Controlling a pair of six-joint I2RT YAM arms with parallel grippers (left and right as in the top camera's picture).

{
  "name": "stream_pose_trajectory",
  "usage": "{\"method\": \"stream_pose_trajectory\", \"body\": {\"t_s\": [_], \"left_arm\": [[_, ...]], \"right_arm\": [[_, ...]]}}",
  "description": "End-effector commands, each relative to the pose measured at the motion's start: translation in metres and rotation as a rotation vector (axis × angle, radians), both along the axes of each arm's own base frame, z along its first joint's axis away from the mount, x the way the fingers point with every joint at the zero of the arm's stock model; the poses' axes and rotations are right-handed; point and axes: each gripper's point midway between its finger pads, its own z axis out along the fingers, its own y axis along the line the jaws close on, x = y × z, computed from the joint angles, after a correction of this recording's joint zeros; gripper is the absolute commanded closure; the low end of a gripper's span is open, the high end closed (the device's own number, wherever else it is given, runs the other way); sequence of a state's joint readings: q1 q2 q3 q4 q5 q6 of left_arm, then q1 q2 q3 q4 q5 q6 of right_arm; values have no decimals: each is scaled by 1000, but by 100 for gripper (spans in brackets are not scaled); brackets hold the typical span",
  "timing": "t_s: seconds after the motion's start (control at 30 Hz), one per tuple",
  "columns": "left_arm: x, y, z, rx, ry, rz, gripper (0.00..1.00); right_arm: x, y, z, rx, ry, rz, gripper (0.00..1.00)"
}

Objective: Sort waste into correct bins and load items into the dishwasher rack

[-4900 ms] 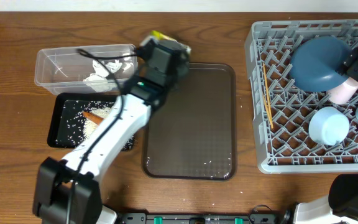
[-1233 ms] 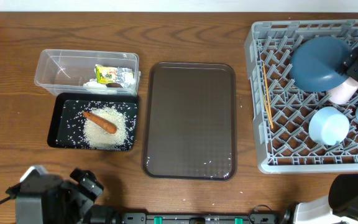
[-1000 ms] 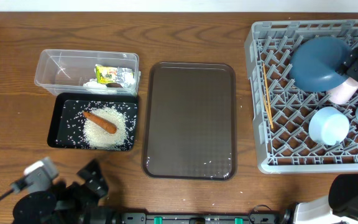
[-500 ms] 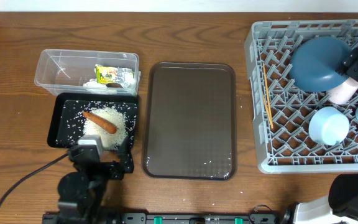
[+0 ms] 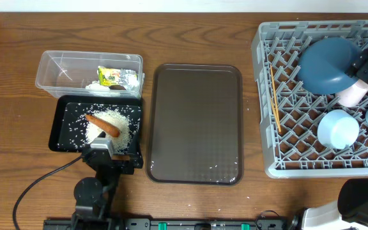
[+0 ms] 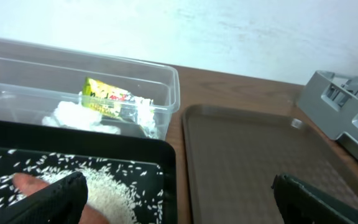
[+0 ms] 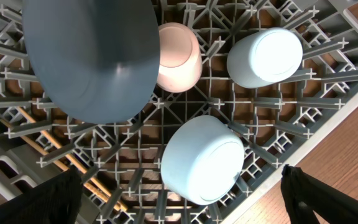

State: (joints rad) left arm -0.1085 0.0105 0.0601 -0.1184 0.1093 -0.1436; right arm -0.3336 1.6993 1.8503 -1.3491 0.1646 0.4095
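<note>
Overhead view: the left claw is hovering over the near edge of the black tray, fingers spread wide and gripping nothing. The tray is holding loose white rice with the orange carrot stick lying across the heap. Just behind it, the clear tub is carrying the yellow-green wrapper and crumpled tissue. The brown serving tray is sitting on the table between the bins and the grey dishwasher rack. In the rack, all upside down – the large dark-blue bowl, the pink cup touching its rim, the pale-blue cup and the small light-blue bowl. The chopsticks are lying lengthwise along the rack's left side. The right claw is hanging above the rack – likewise released, empty.
</note>
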Motion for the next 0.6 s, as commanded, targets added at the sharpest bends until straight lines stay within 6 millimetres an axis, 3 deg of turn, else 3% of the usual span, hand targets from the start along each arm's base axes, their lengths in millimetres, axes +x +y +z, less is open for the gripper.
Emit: {"method": "stream_pose_trajectory", "body": {"t_s": [0.0,0.13,0.57], "left_arm": [[3,-2,-11,19,-8,-12,3],[4,5,-11,18,-14,19,2],[5,55,-12,47,-7,277,2]], "right_arm": [[-1,-3,-3,2,10,-12,1],[-1,-3,-3,2,11,-12,1],[-1,-3,-3,2,11,-12,1]]}}
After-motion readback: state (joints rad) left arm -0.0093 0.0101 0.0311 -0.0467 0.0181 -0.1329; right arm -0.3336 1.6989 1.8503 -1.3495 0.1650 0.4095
